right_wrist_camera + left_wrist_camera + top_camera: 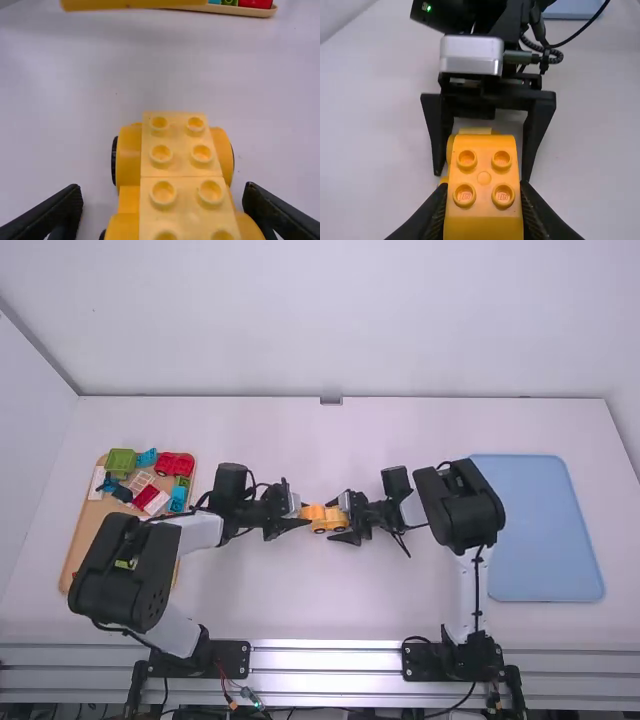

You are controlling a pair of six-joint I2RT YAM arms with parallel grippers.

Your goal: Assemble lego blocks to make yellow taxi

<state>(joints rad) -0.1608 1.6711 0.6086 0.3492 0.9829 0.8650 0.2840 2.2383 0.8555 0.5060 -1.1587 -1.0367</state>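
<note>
Left to right, I find the left gripper closed on the orange roof block; then the wheeled base, 2 yellow plates fitted, between the right gripper's parted fingers, mid-table. I judge 1 step outstanding: seating the roof.

The table is topped in plain white and bounded at its far edge by a smooth white wall. A second white wall is seen at the left, joined along a slanting grey seam. A small grey fitting is set at the far edge, and ribbed metal rails are laid along the near edge. Soft, diffuse light is spread over everything.
</note>
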